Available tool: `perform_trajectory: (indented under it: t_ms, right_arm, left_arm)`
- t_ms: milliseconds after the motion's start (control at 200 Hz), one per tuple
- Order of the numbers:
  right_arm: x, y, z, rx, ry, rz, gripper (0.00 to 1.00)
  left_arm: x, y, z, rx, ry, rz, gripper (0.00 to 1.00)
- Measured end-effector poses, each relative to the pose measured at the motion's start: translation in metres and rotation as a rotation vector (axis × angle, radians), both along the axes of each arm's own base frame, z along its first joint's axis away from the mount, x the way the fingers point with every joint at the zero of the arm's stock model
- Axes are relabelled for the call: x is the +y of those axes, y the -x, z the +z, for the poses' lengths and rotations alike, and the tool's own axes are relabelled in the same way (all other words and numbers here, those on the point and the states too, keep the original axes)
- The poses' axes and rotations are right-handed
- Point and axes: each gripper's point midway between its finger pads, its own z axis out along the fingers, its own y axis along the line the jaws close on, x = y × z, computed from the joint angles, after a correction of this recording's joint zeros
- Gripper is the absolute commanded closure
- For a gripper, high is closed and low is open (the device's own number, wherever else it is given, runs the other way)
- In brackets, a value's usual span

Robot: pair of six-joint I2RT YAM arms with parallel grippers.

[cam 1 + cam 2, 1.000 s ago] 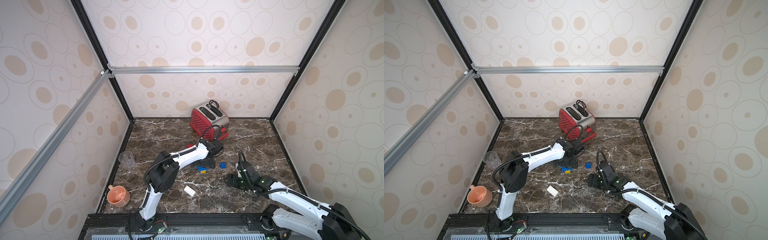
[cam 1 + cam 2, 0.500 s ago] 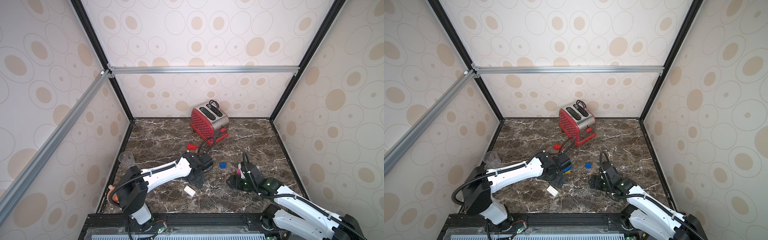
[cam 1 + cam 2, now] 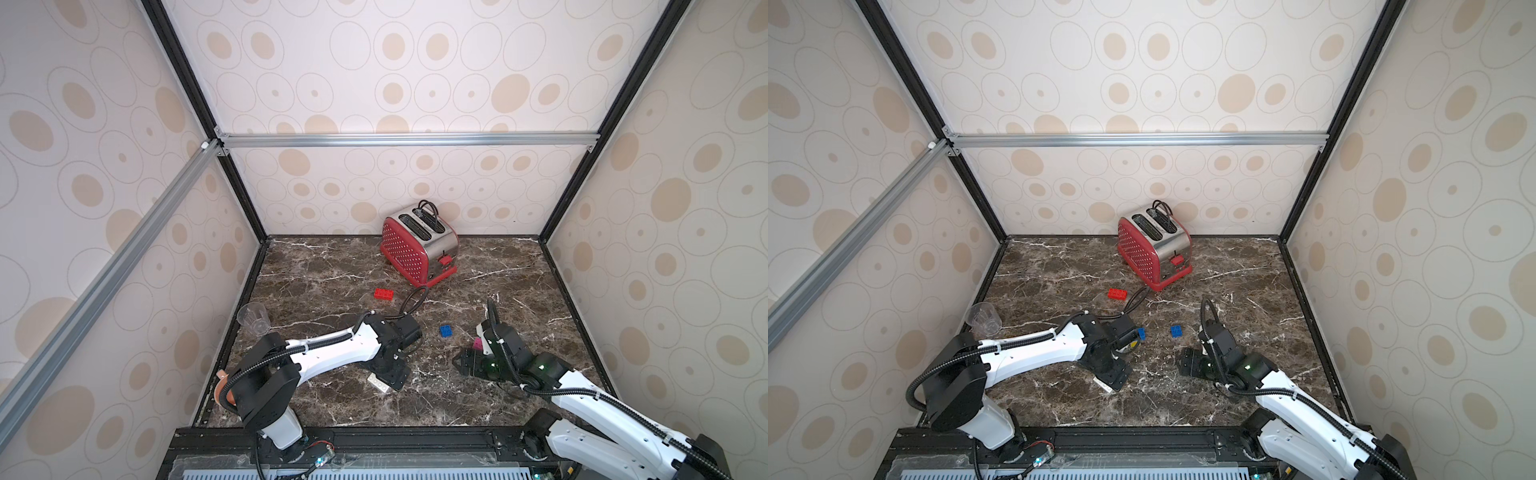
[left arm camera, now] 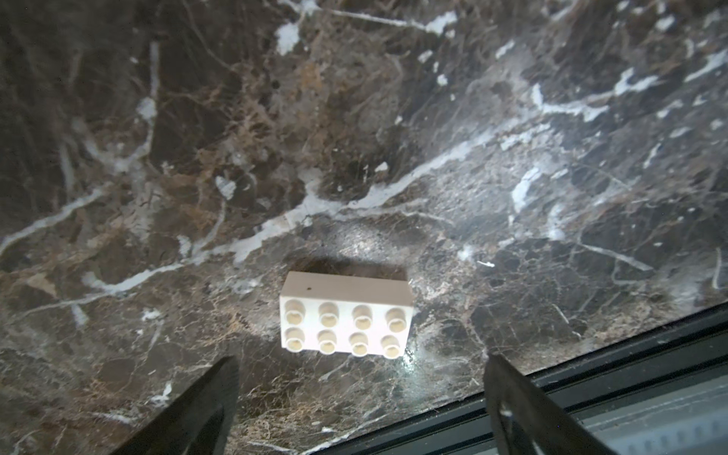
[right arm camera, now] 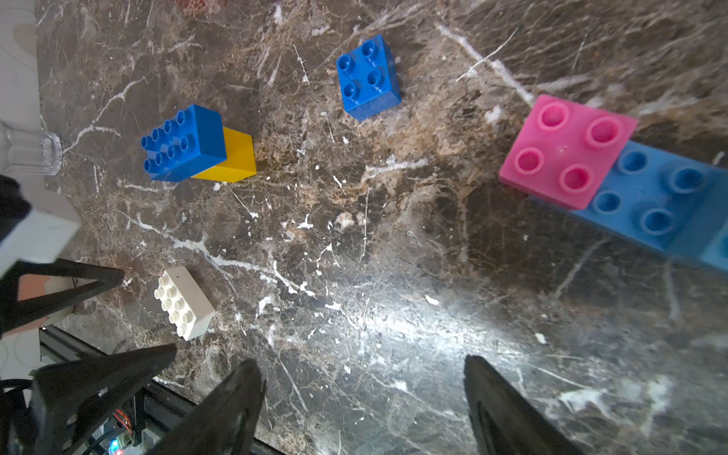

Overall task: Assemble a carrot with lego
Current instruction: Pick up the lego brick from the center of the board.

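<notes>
Left gripper [image 4: 360, 364] wide open, nothing in it, hanging over the white brick [image 4: 344, 315]. That brick lies studs up near the table's [image 3: 332, 266] front edge, left of centre. Fingers [image 4: 197, 405] look clear of it, though the height is hard to judge. Right gripper [image 5: 361, 362] also spread wide and empty, over bare marble right of centre. Carrot is in pieces: a blue brick [image 5: 185, 143] stuck on a yellow brick [image 5: 236, 157] mid-table, a small blue brick [image 5: 368, 77] loose at centre, and a pink brick [image 5: 567, 151] on a pale blue brick [image 5: 654, 201] beside the right arm. The red brick [image 3: 382, 294] lies in front of the toaster [image 3: 419, 245], which stands at the back edge.
</notes>
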Motion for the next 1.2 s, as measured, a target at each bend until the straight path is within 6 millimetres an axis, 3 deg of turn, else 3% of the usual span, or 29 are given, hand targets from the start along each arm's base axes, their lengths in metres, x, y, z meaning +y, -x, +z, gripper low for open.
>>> perform_trajectory:
  t_ms: [230,1202]
  right_arm:
    - [0.003,0.003,0.001,0.01,-0.015,0.017,0.16]
    - [-0.006,0.011,0.014,0.002,-0.008,0.005,0.16]
  left_arm:
    - [0.001,0.004,-0.015,0.044,-0.038,0.0,0.11]
    - [0.015,0.007,-0.036,0.018,-0.052,0.056,0.2]
